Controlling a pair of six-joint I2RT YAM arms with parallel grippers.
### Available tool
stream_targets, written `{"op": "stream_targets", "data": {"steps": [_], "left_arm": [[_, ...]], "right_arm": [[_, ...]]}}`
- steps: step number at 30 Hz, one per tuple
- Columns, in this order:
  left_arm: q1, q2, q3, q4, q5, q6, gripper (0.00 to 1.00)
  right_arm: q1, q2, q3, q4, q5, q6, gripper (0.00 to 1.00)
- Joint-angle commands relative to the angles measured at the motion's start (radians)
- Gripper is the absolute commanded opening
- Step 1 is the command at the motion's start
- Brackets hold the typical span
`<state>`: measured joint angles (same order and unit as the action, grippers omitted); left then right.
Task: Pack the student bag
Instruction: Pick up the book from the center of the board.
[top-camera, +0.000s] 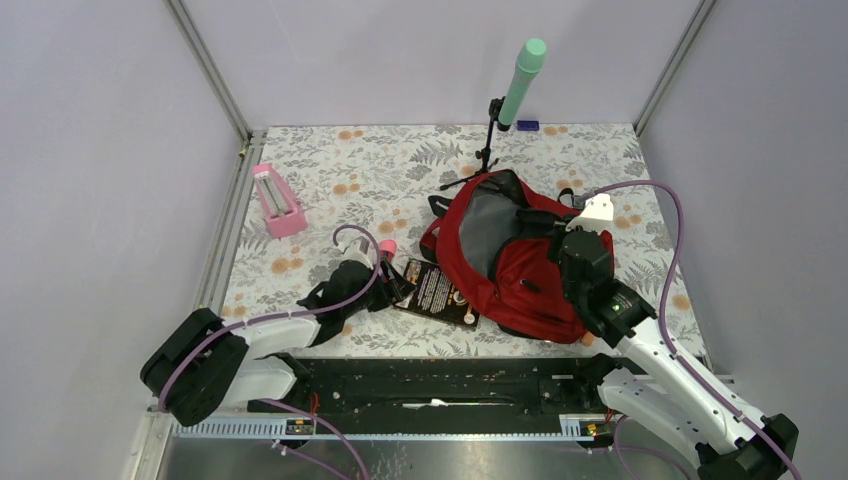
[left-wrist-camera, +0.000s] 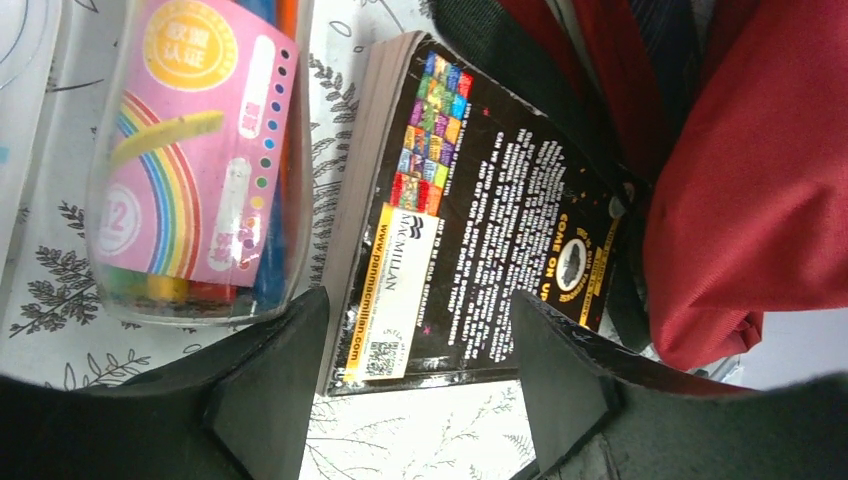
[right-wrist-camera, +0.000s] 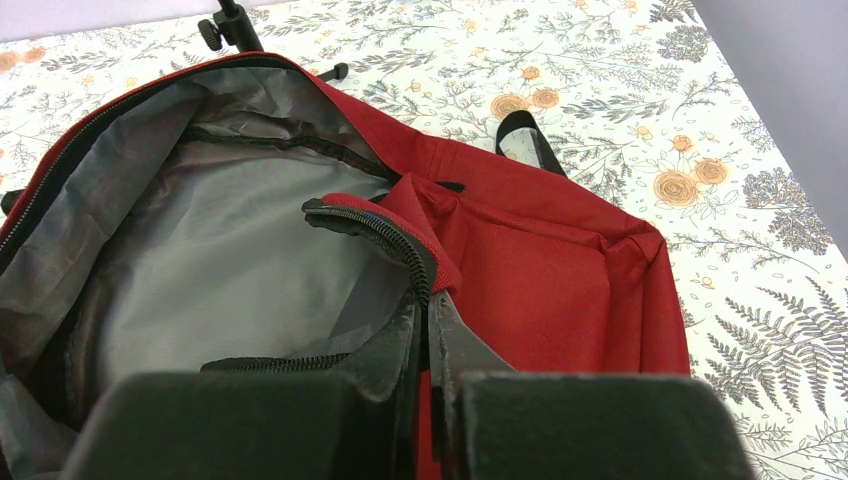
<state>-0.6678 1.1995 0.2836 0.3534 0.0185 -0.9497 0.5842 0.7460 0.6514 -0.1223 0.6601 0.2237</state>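
Toward the table's (top-camera: 400, 160) right edge, the student bag (top-camera: 520, 270) gapes open, nothing visible inside. Right gripper (right-wrist-camera: 425, 300) pinches its zipper rim. Left gripper (left-wrist-camera: 420, 330), jaws wide, straddles the paperback (left-wrist-camera: 480, 200). Packing barely begun, crayon tub (left-wrist-camera: 190, 160) waiting too.

free: student bag (right-wrist-camera: 560, 250) mouth gaping | blocked: book (left-wrist-camera: 480, 200) touching its left-arm side; stand (top-camera: 488, 150) just behind
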Motion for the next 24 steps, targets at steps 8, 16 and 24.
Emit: {"op": "stream_targets", "data": {"steps": [8,16,24], "left_arm": [[-0.007,0.151,0.058,0.154,0.009,0.010,0.67],[-0.009,0.219,0.124,0.156,-0.045,0.060,0.69],[-0.008,0.276,0.210,0.141,-0.097,0.152,0.84]], "right_arm": [[-0.006,-0.010,0.010,0.025,-0.004,0.014,0.00],[-0.006,-0.002,0.027,0.011,-0.015,0.020,0.00],[-0.006,-0.007,0.029,0.001,-0.024,0.025,0.00]]}}
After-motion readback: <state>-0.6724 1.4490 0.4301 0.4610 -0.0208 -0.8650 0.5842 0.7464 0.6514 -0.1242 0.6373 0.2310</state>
